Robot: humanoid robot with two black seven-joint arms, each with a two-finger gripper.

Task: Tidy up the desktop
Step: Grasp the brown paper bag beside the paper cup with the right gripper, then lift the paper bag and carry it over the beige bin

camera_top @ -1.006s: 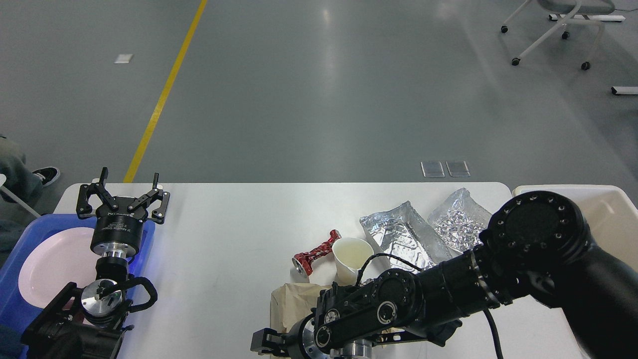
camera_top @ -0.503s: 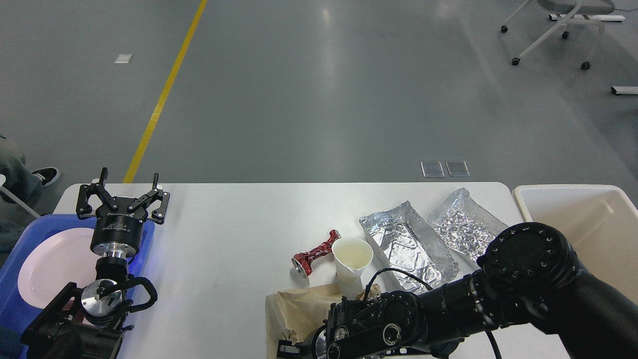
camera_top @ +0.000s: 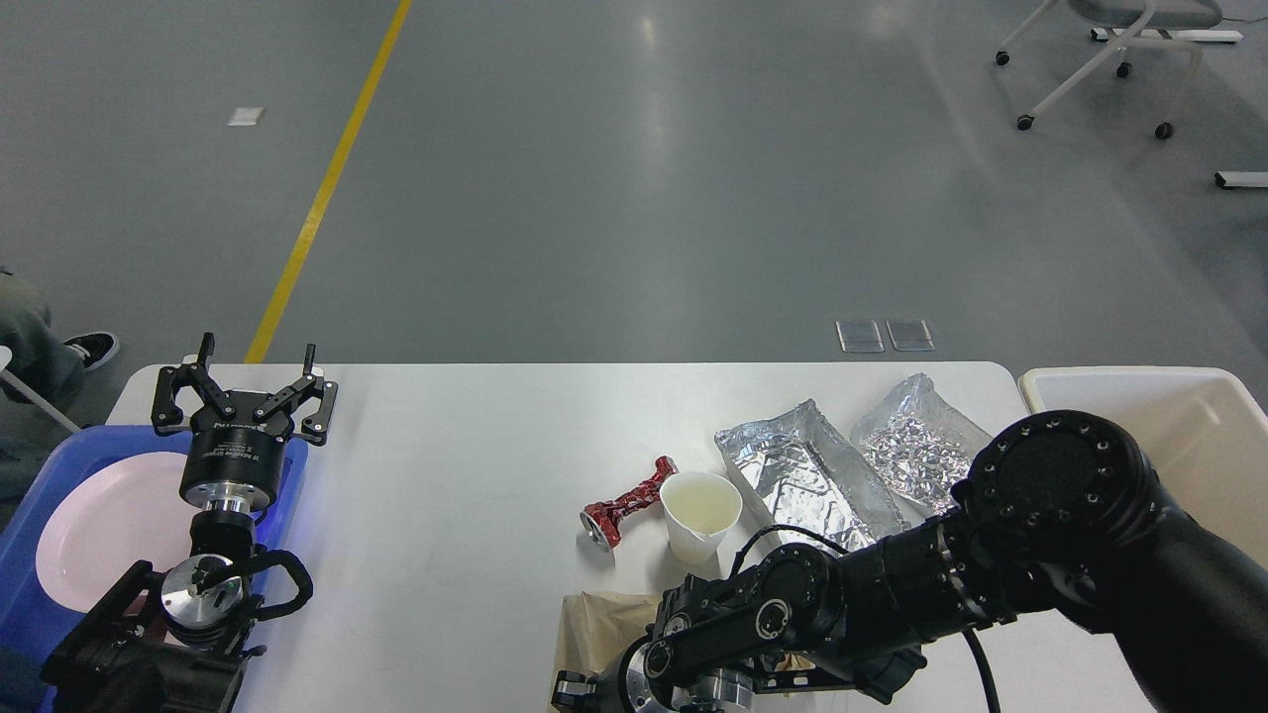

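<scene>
Desktop (camera_top: pixel 466 436): big white bench filling the lower half of the view, blue tray hanging off its left edge, beige bin off its right edge, so the layout looks like dishes left, trash right

Left claw (camera_top: pixel 243 381): parked near the far-left corner, fingers spread wide and holding nothing, hovering over the tray's far edge, my guess is it's just keeping out of the way

Right claw (camera_top: pixel 594 693): way down at the near edge, mostly cut off by the frame and buried under its own arm, can't tell if it's spread or clamped; it sits right at the brown paper, so I'd say that's the thing it's after

Brown paper (camera_top: pixel 599 624): crumpled sheet or bag at the near edge, partly under the right arm

Paper cup (camera_top: pixel 700 515): upright, mid-bench toward the right, just beyond the paper

Red piece (camera_top: pixel 626 505): small dumbbell-shaped thing lying on its side, just left of the cup

Foil bits (camera_top: pixel 807 475): two crinkled pieces (camera_top: pixel 916 431) lying flat near the far-right corner, closest to the bin (camera_top: pixel 1139 391), handy for the right arm

Blue tray (camera_top: pixel 45 465): has a white plate (camera_top: pixel 109 525) in it, probably where reusable stuff goes

Progress: plenty of clutter on the bench, tidying looks far from done
</scene>
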